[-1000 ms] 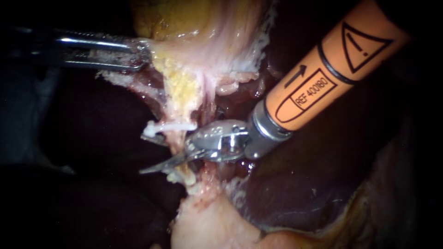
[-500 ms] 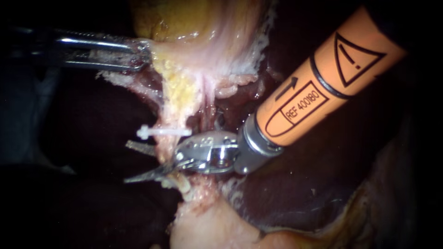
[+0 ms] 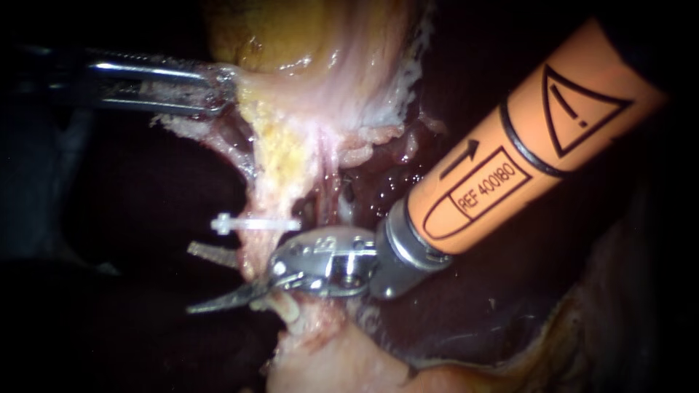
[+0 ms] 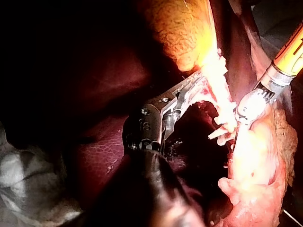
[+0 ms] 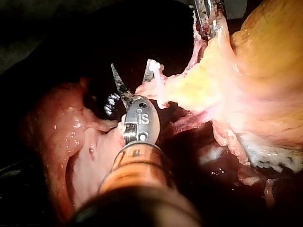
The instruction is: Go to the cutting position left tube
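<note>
My right instrument (image 3: pixel 207 279) has its blades wide open astride the left tube (image 3: pixel 256 251), just below the white clip (image 3: pixel 255 223) (lower centre of frame). Upper left, my left instrument (image 3: pixel 212 91) is clamped on the edge of the gallbladder (image 3: pixel 280 36).

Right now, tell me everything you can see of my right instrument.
Your right instrument comes in from the upper right: an orange sleeve with black markings, then a silver metal wrist, ending in two thin pointed blades. The blades stand open, straddling the pale tube just below the white clip, with one blade partly hidden behind it. They are not closed on the tube.
</note>
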Controlling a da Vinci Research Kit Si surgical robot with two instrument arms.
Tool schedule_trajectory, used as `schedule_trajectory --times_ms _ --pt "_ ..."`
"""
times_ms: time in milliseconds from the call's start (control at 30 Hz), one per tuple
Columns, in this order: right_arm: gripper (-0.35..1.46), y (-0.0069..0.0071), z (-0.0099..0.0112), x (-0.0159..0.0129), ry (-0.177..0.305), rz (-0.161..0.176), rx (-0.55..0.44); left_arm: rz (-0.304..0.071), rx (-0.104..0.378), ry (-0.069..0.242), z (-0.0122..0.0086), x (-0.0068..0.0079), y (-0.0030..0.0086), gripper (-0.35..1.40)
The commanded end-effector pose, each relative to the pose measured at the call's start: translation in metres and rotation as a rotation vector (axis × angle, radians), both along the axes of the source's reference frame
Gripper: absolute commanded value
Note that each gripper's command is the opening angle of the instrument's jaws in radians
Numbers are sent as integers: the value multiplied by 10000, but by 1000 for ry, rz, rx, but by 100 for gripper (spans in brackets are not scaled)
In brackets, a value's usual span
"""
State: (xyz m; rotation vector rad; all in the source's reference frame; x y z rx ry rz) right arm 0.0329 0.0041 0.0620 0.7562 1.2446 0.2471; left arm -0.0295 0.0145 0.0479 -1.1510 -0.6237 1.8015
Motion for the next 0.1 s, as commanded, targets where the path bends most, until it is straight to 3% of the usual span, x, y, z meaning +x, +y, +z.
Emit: schedule_trajectory --times_ms 33,100 --pt "143 0 1 -1 -1 0 0 0 0 0 0 0 0 -35" --pt "143 0 1 -1 -1 0 0 0 0 0 0 0 1 -35"
